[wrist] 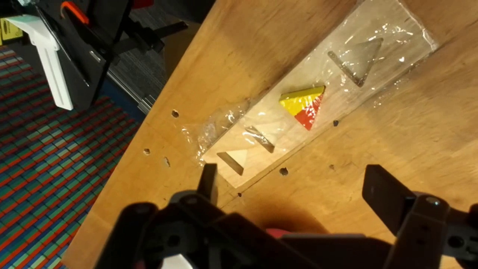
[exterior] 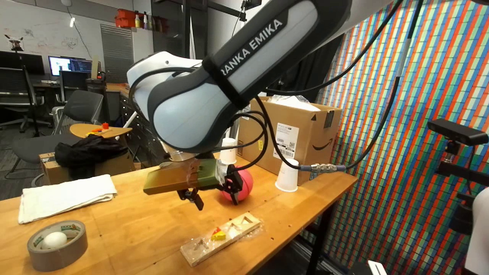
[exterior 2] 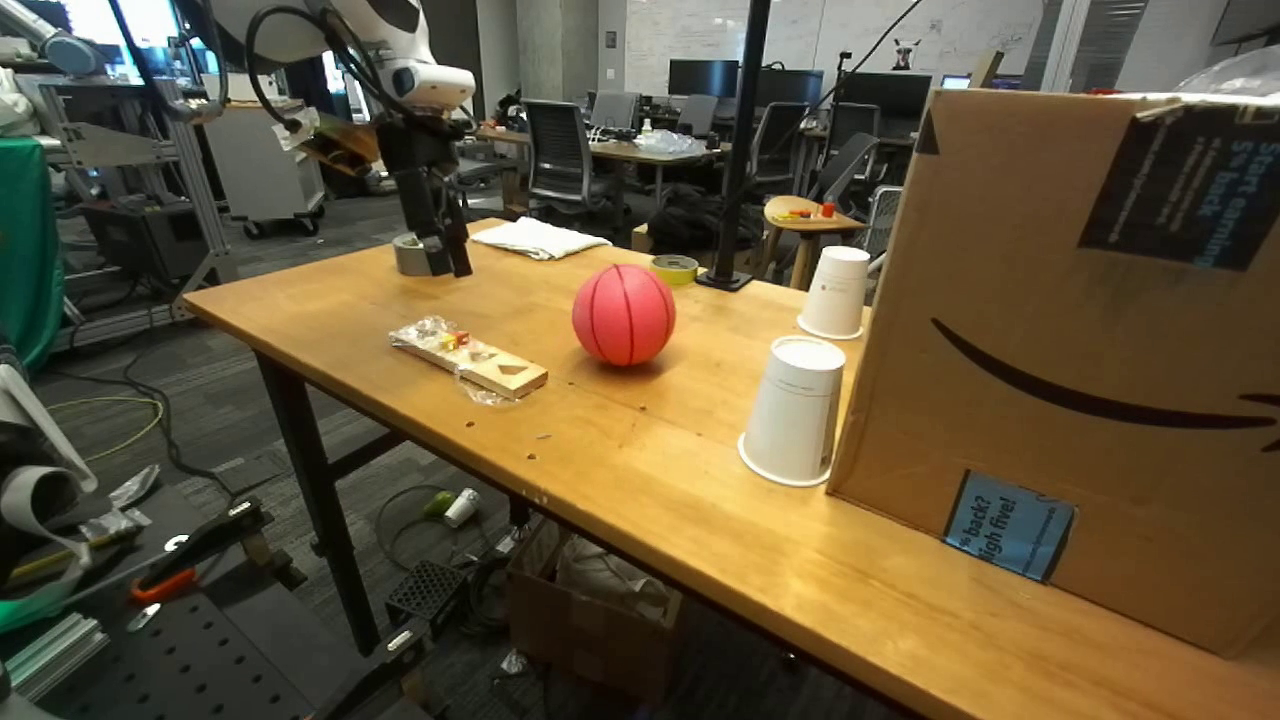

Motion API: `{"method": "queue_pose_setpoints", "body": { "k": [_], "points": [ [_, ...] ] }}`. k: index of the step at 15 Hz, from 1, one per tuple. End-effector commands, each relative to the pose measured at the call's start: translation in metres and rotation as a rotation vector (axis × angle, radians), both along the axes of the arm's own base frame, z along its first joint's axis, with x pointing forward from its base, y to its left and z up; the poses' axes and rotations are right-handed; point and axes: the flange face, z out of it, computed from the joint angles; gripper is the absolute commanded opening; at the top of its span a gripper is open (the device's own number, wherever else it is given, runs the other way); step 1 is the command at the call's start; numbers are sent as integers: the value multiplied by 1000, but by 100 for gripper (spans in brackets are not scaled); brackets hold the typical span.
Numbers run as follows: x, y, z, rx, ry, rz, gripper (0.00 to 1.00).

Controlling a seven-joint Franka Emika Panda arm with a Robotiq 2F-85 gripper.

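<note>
End effector (exterior: 217,203) hangs over the desk (exterior: 137,217), fingers (wrist: 382,194) spread wide apart, nothing between them. Closest item: wooden board (wrist: 338,99), flat near the desk's edge, loose clear wrap (wrist: 211,130) around most of it, triangular recesses (wrist: 235,160) cut in. Yellow-and-red triangular piece (wrist: 300,104) is on the board under the wrap; can't tell if it's seated. My read: pre-contact hover; any grasp on the board calls for descent, squaring up, and staying clear of the pink ball (exterior 2: 625,315) near the board's end. Gray tape roll (exterior: 57,258) has a white egg-like object (exterior: 54,240) in its hole, folded white cloth (exterior: 68,196) behind it. Farther out: two white cups (exterior 2: 795,415), mouth down, so contents unknown, next to a cardboard box (exterior: 319,131) with clear-and-white packing (exterior: 293,101) sticking out the top. Way back, a wooden stool (exterior: 82,130) carries small red and yellow bits (exterior: 105,125).
</note>
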Motion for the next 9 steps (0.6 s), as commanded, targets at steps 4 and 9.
{"method": "queue_pose_setpoints", "body": {
  "k": [4, 9],
  "points": [
    [16, -18, 1, 142, -26, 11, 100],
    [43, -23, -8, 215, -34, 93, 100]
  ]
}}
